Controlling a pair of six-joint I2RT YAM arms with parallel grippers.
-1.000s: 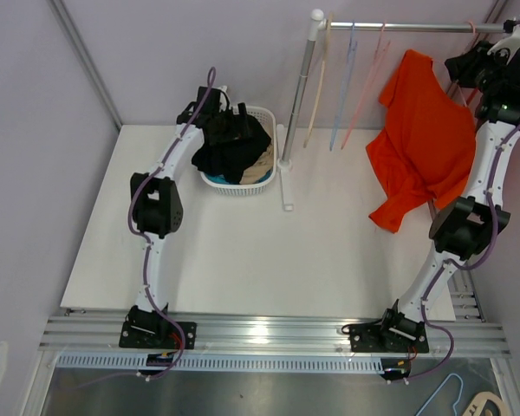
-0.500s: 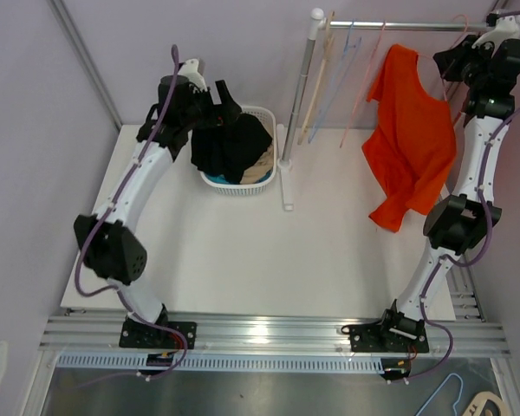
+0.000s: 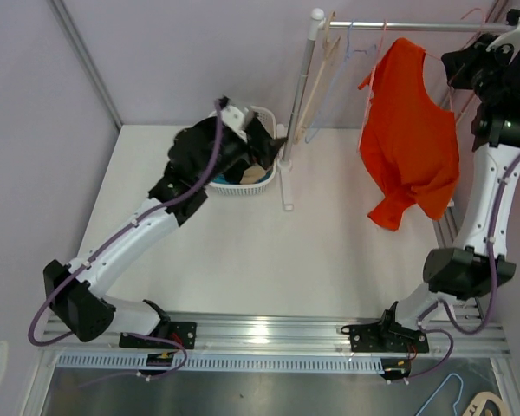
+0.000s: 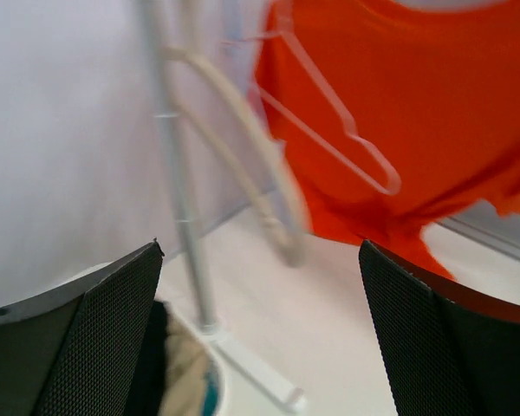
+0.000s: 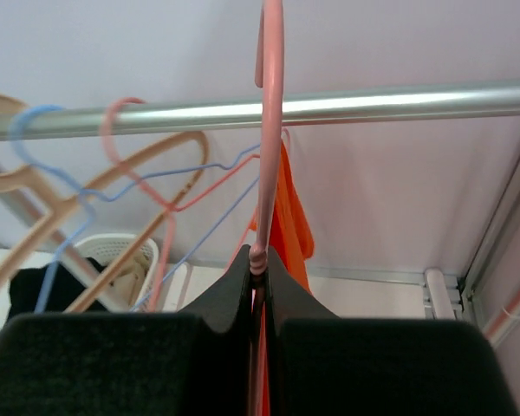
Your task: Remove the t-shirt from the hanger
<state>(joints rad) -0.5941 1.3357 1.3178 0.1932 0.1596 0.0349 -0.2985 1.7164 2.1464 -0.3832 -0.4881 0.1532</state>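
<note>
An orange t-shirt point(image 3: 412, 134) hangs on a pink hanger point(image 5: 269, 95) lifted off the metal rail point(image 3: 416, 27) at the back right. It also shows in the left wrist view point(image 4: 416, 113). My right gripper point(image 5: 260, 269) is shut on the hanger's neck just under the rail; in the top view it point(image 3: 472, 61) sits at the shirt's right shoulder. My left gripper point(image 3: 273, 143) is open and empty, above the laundry basket point(image 3: 264, 117), pointing toward the rack post and the shirt. Its fingers point(image 4: 95, 338) frame the post.
Several empty hangers, beige point(image 3: 322, 65), blue and pink, hang at the rail's left end. The rack post point(image 3: 299, 95) stands on a white foot point(image 3: 287, 186) beside the white basket of dark clothes. The wall lies close behind the rail.
My left arm has swung up and right from above the basket toward the rack post. My right gripper has shifted the hanger and shirt slightly; the shirt swings.
</note>
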